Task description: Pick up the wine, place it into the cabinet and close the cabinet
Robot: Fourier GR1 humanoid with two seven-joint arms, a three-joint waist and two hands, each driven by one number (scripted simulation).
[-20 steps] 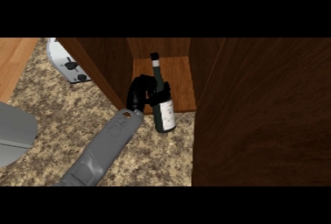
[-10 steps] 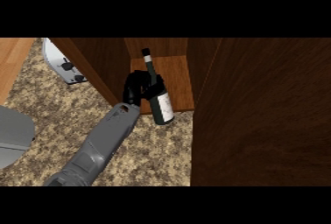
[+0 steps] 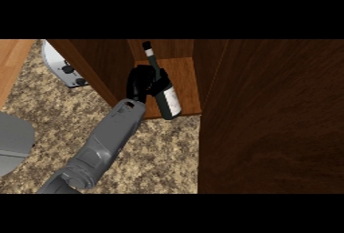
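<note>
The wine bottle [image 3: 166, 96] is dark with a white label and leans with its neck toward the cabinet's back. Its base sits at the front edge of the cabinet's [image 3: 184, 73] lighter wooden floor. My left hand [image 3: 139, 83] is on the bottle's left side, its fingers curled round the upper body just below the neck. The grey forearm runs down to the lower left. The cabinet's dark door [image 3: 269, 127] stands open and fills the right half of the view. My right hand does not show.
A silver toaster [image 3: 64, 69] stands on the speckled counter [image 3: 161, 150] left of the cabinet's side wall. A grey rounded object [image 3: 13, 145] lies at the left edge. A strip of wooden surface [image 3: 10, 63] shows at the far upper left.
My left hand has carried the bottle up and inward, from the counter in front of the cabinet to the shelf's front edge. The forearm has stretched further forward.
</note>
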